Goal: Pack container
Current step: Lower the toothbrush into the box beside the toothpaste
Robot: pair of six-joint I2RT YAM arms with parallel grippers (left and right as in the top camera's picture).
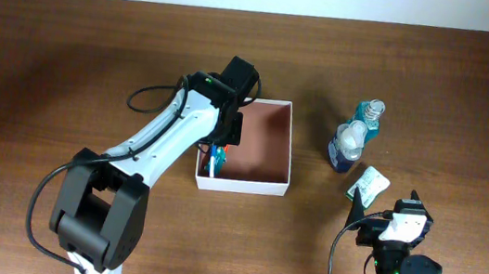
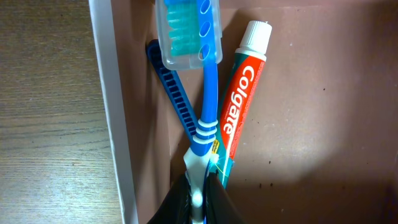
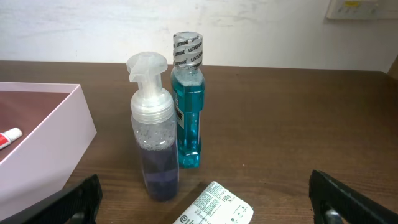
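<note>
the left gripper (image 2: 198, 200) is clamped on the toothbrush (image 2: 208, 106) handle inside the container (image 1: 267, 144) at mid-table, beside the toothpaste (image 2: 239, 93). the right gripper (image 3: 208, 199) gapes wide, holding nothing.

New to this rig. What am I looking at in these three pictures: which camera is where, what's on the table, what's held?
Two robot arms with two-finger grippers work at a brown wooden table. The wide picture looks down from above; the other two come from a camera on each wrist. The left gripper is shut on a blue toothbrush with a clear head cap, over the square white cardboard box with a reddish-brown inside, where a red-and-white toothpaste tube and a blue comb lie. The right gripper is open, holding nothing. Before it: a clear foam pump bottle, a teal mouthwash bottle, a white printed packet.
</note>
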